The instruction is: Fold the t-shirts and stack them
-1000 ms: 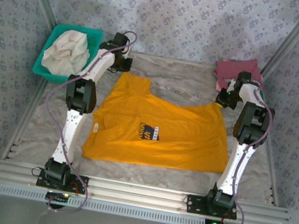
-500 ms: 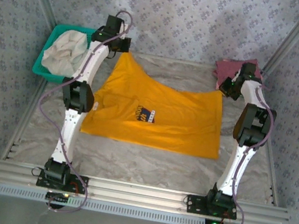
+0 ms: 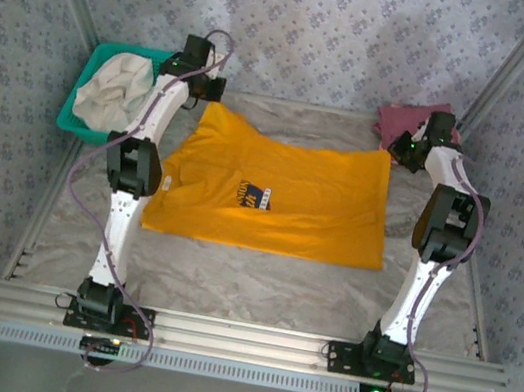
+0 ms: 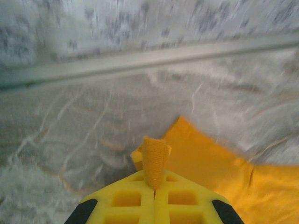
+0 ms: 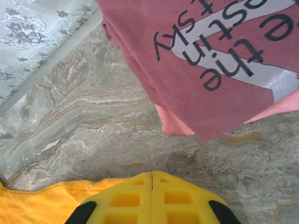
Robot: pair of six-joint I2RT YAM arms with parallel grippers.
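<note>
We find the mustard-yellow t-shirt [image 3: 273, 193] spread print-up and partly folded on the table [image 3: 256, 286]. Its far edge is drawn taut between the left gripper [image 4: 154, 186], closed on a pinch of its fabric, and the right gripper [image 5: 152, 179], closed and judged to hold the shirt's far right corner. The maroon t-shirt [image 5: 201, 70] lies folded on the pink t-shirt [image 5: 175, 123] at the table's far right, so we judge that the yellow one has yet to be fully folded and stacked.

The right gripper [image 5: 152, 175] is seen at 6 o'clock, its yellow fingers pressed together. A yellow shirt [image 5: 32, 205] is seen at 7 o'clock, reaching the fingers. At 1 o'clock a maroon shirt [image 5: 140, 56] with lettering is laid over a pink shirt [image 5: 170, 125] on the marble table [image 5: 93, 135].
</note>
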